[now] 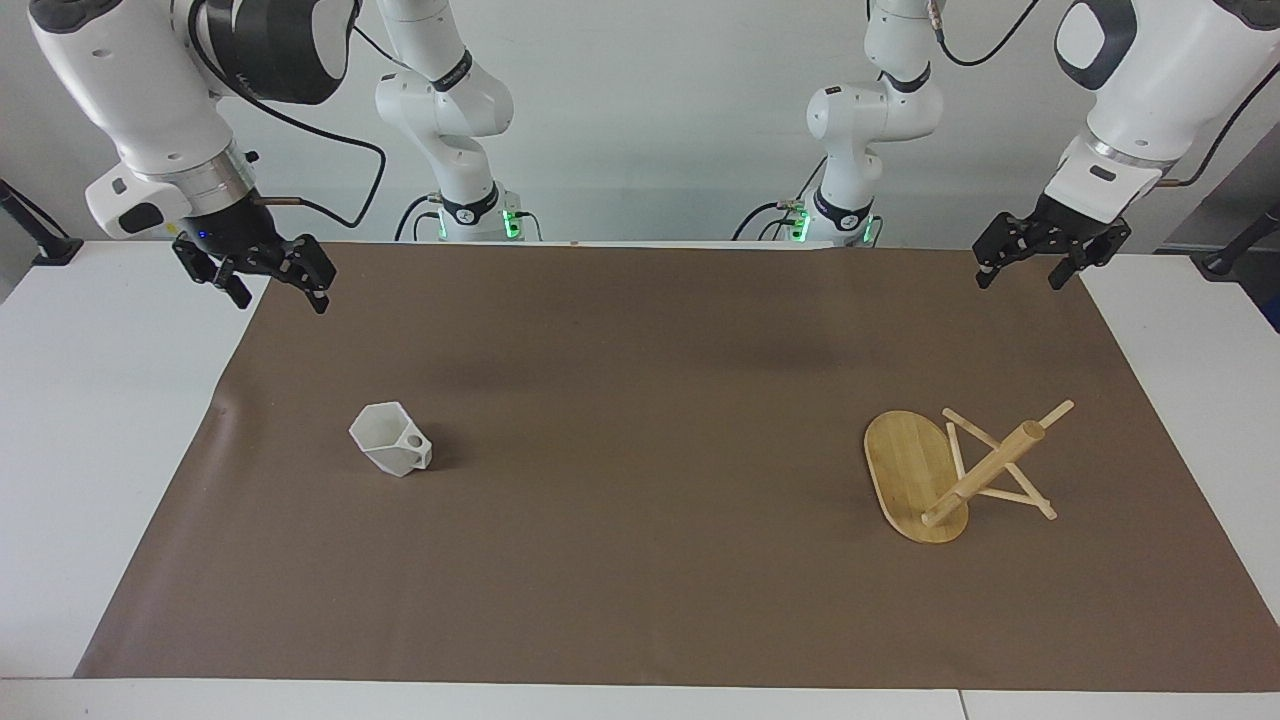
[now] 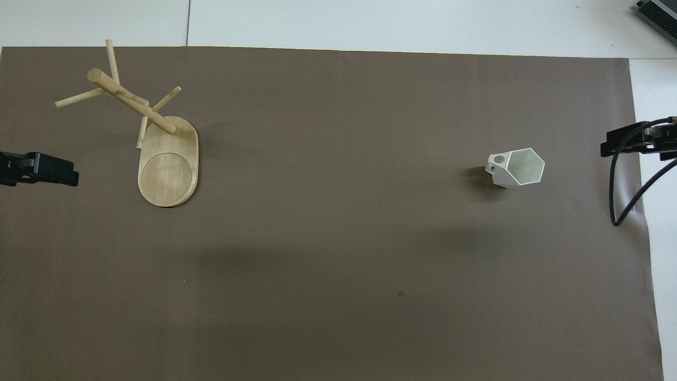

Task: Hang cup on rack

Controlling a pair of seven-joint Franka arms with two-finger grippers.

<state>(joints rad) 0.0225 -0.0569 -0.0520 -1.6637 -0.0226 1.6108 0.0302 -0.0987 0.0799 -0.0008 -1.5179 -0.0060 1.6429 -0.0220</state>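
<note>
The white faceted cup (image 1: 391,439) sits on the brown mat toward the right arm's end, with its opening up and its pierced handle pointing to the table's middle; it also shows in the overhead view (image 2: 515,168). The bamboo rack (image 1: 955,473) stands on its oval base toward the left arm's end, its pegs bare; it also shows in the overhead view (image 2: 158,148). My right gripper (image 1: 281,293) is open and empty, up over the mat's corner, well apart from the cup. My left gripper (image 1: 1020,277) is open and empty over the mat's edge, apart from the rack.
The brown mat (image 1: 640,560) covers most of the white table. A black cable (image 2: 616,206) hangs by the right gripper at the mat's edge. The arm bases (image 1: 470,215) stand at the robots' edge of the table.
</note>
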